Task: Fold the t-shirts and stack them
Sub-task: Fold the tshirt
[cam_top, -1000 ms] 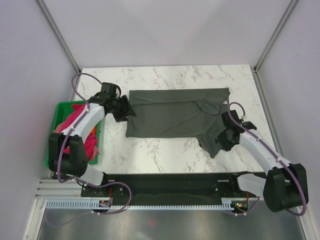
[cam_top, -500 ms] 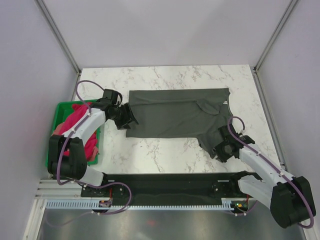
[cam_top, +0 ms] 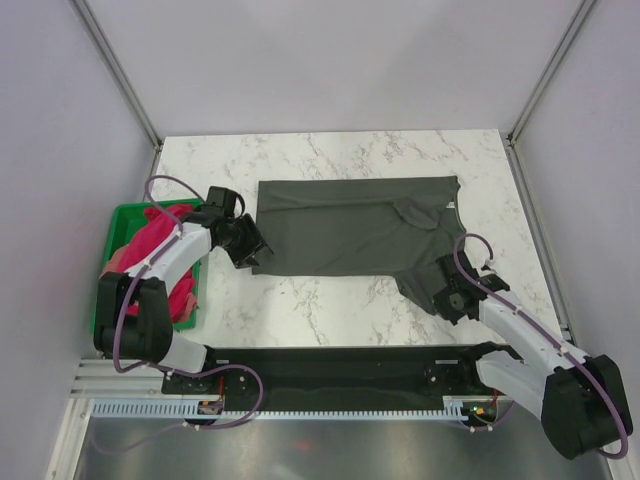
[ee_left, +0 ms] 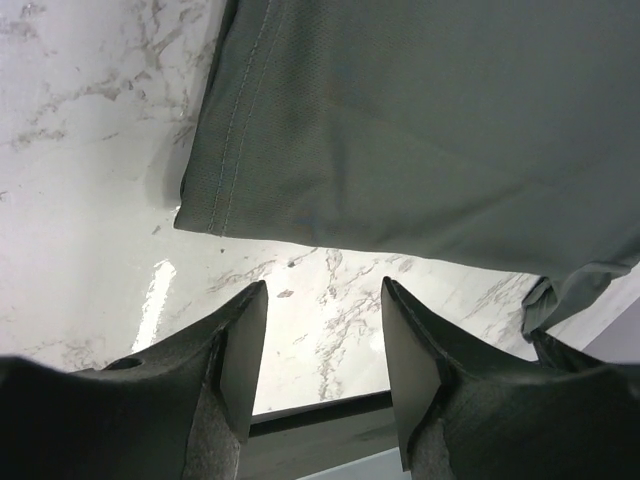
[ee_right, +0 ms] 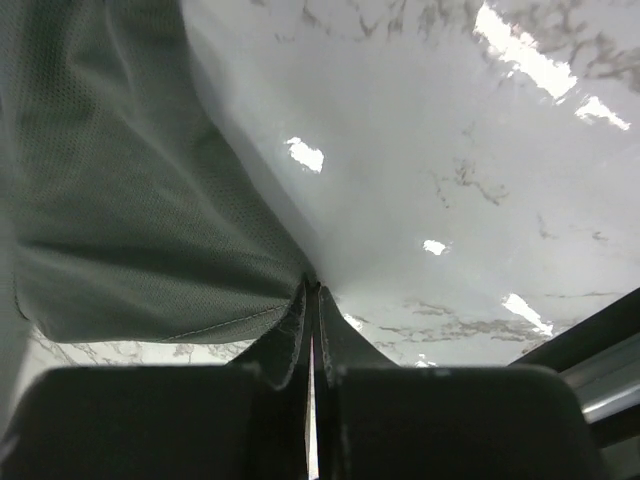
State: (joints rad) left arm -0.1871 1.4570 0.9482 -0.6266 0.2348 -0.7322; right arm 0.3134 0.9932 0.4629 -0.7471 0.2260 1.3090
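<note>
The dark charcoal grey t-shirt [cam_top: 345, 225] lies spread flat on the marble table. My left gripper [cam_top: 252, 246] is open and empty, low over the table just beside the shirt's near left corner; in the left wrist view that gripper [ee_left: 322, 292] frames bare marble, with the shirt's hem [ee_left: 420, 120] just ahead. My right gripper [cam_top: 440, 288] is shut on the shirt's hanging near right part; in the right wrist view the gripper [ee_right: 312, 286] pinches the cloth's edge [ee_right: 130, 200]. The magenta-pink t-shirt [cam_top: 152, 238] and a paler salmon-pink one [cam_top: 112, 260] lie bunched in the bin.
The green plastic bin [cam_top: 124, 212] stands at the table's left edge, beside the left arm. A black rail [cam_top: 340, 362] runs along the near edge between the arm bases. Metal frame posts stand at the far corners.
My right gripper has come down and closed on the cloth. My left gripper has slid nearer, along the shirt's left edge to its near corner.
</note>
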